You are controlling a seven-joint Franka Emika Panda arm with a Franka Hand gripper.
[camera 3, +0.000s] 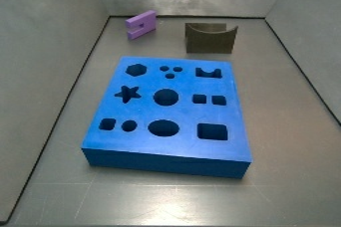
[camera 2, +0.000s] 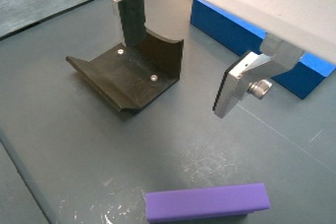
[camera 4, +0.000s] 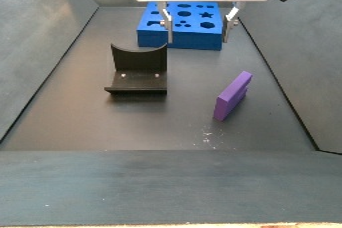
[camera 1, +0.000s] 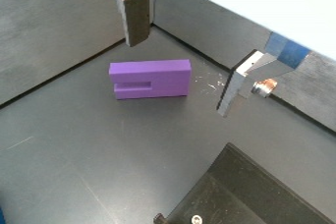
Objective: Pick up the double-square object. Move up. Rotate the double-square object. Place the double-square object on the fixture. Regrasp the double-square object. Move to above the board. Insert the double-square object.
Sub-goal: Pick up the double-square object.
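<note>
Blue board flat on the floor, dark fixture near one end of it, gripper above the floor with fingers spread and empty, purple double-square object lying on the floor apart from the fingers.

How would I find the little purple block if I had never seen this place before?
Start at the big blue board full of shaped holes on the dark floor. Past its far end sit two small things side by side: the dark fixture and the double-square object. It is the only purple thing, a small block with a notch in one end, lying free while the open hand hangs above the floor.
</note>
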